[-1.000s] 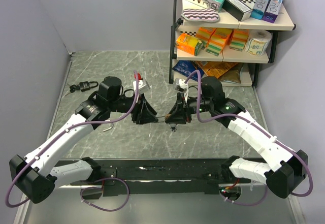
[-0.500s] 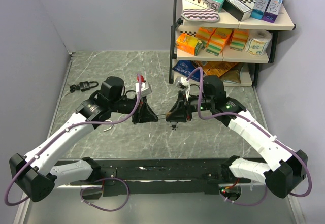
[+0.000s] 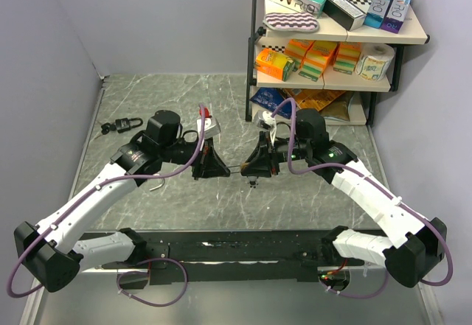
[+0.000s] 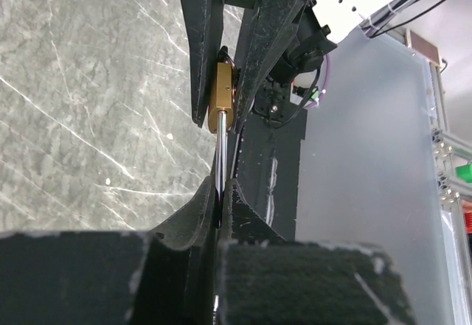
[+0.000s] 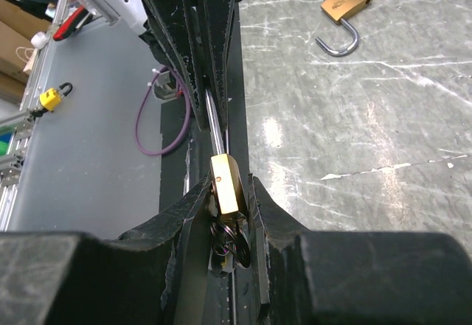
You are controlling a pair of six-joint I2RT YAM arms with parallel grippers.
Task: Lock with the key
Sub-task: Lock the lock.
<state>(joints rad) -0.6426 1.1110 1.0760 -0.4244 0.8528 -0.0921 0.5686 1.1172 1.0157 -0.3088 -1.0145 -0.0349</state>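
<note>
Black padlock (image 3: 131,124): far left on the marble table (image 3: 310,214), keys attached, no gripper near it.
Spare brass padlock (image 5: 345,2): shackle open, lying beside the left forearm.
Left gripper (image 4: 220,194): pressed together, pinching the steel shackle (image 4: 220,155).
Task padlock (image 4: 220,98): brass body held mid-air between both arms, over the table centre.
Right gripper (image 5: 228,191): part-closed, clamping the body's flat sides.
Key ring (image 5: 227,245): hangs at the body's near end; too dark for detail.
Handling: probably dense, rigid and slippery; grip the flats firmly, turn the key by its bow.
</note>
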